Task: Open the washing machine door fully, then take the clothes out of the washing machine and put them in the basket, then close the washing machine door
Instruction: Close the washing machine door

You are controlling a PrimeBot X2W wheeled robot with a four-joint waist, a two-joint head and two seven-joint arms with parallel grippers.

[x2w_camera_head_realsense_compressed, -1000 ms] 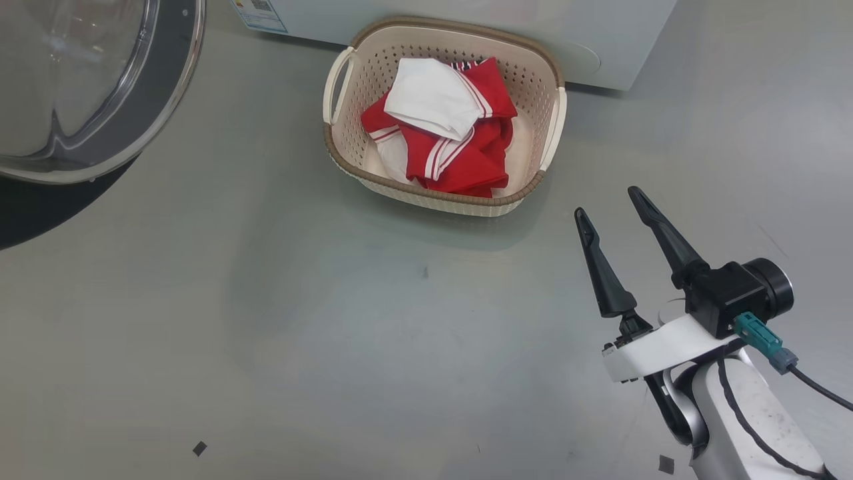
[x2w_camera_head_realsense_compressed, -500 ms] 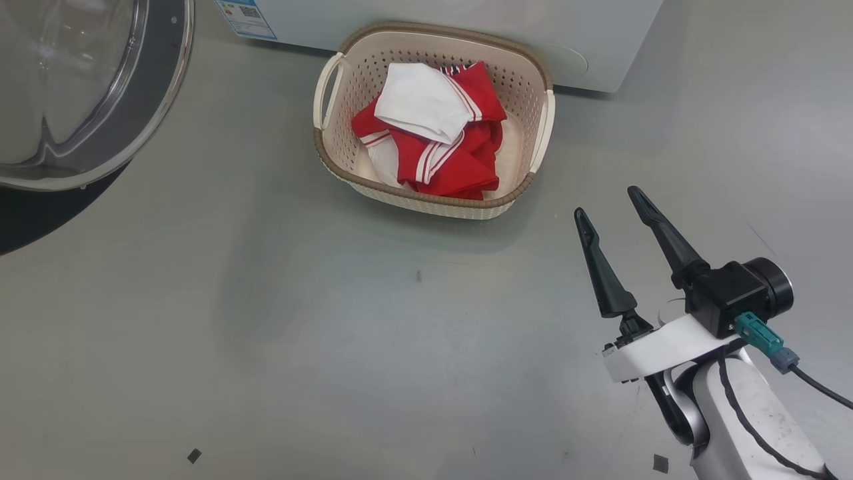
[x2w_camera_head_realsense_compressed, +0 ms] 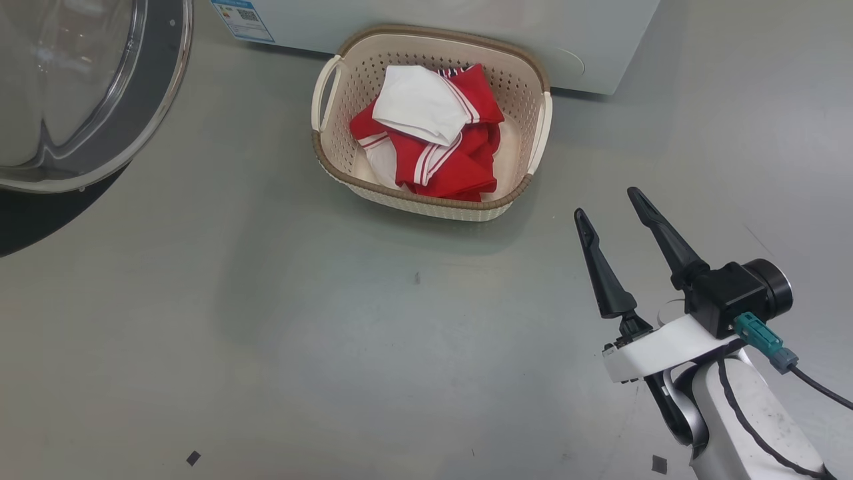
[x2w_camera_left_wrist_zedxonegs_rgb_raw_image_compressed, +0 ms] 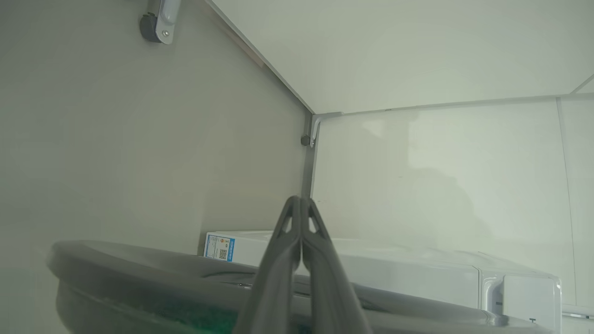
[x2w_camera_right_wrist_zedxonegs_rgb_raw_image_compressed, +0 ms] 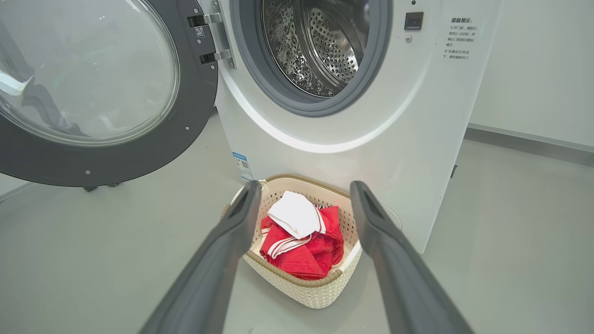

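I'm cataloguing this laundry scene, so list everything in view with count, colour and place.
washing machine: one, white, behind the basket
washing machine door: one, black frame, clear glass, swung open left of the drum
basket: one, cream, brown rim, on the floor
clothes: two pieces, red with white stripes and plain white, in the basket
label: one, blue, machine's lower front
floor: one, grey
left gripper: one, dark, shut, by the door's rim
right gripper: one, dark, open, empty, right of the basket
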